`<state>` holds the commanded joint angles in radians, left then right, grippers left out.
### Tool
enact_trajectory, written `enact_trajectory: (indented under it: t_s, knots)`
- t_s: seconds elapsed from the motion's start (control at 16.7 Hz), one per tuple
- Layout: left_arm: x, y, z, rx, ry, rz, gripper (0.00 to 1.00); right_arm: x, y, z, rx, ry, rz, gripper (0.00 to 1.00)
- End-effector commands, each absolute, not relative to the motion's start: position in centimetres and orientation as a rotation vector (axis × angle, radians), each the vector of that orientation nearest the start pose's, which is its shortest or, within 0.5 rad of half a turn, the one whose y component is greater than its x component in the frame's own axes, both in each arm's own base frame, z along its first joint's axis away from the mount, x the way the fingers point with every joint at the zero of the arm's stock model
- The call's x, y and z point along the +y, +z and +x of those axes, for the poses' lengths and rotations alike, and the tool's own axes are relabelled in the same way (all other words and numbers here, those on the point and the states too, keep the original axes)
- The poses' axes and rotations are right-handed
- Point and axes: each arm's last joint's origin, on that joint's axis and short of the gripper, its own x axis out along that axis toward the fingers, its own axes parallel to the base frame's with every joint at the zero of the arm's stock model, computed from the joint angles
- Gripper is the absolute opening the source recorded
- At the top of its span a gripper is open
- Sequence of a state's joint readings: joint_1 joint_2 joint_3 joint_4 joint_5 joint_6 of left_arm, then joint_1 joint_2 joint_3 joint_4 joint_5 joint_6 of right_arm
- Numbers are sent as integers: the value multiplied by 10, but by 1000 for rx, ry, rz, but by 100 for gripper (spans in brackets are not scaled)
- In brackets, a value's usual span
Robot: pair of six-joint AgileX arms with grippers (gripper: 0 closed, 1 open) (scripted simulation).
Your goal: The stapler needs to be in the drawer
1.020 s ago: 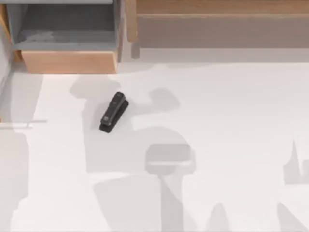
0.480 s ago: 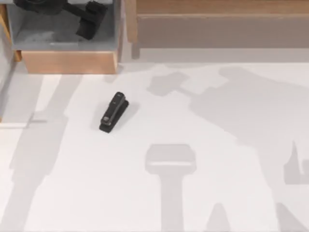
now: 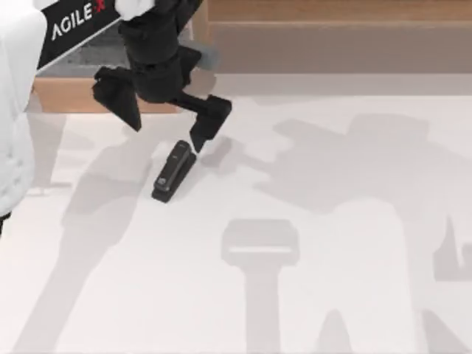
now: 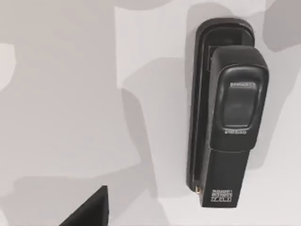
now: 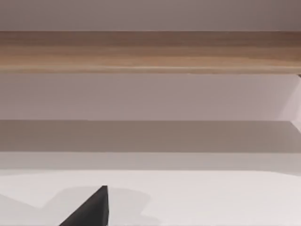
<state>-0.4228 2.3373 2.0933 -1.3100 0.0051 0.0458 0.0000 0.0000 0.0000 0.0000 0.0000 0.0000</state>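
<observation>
The left hand [image 3: 164, 125] sits in the upper left of the top view, above the white tabletop [image 3: 332, 295]. Its two dark fingers are spread apart and grip nothing. One fingertip [image 3: 203, 133] stands just beside the far end of the stapler [image 3: 174, 171]; the top view does not settle whether the two touch. The other fingertip lies further left in the frame, over the tan front panel of the drawer [image 3: 66, 94]. The white left arm [image 3: 18, 110] enters from the left edge of the frame and carries a black panel with AgileX lettering.

The stapler lies flat on the tabletop, below the hand in the top view, in the left half of the frame. Its long axis runs diagonally, from lower left to upper right. It is outside the drawer, near the front panel but apart from it.

In the left wrist view the stapler [image 4: 228, 113] appears from above, right of centre, with a pale mark on its top. A dark finger [image 4: 91, 212] edge shows at the bottom of that frame.

The long brown wooden unit [image 3: 332, 29] spans the upper right of the top view. The right wrist view shows that unit [image 5: 150, 52] as a band across the upper frame, with a dark finger [image 5: 91, 212] edge at the bottom.
</observation>
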Motion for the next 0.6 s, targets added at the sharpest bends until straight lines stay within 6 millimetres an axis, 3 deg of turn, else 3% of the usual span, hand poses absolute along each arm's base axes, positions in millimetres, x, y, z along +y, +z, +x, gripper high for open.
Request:
enact_trajectory:
  t_s: [0.42, 0.6]
  knots:
    - [-185, 185, 425, 1543, -352, 354, 100, -1, 160, 106, 0, 0, 0, 100]
    - [-186, 166, 425, 1546, -353, 358, 100, -1, 160, 106, 0, 0, 0, 100]
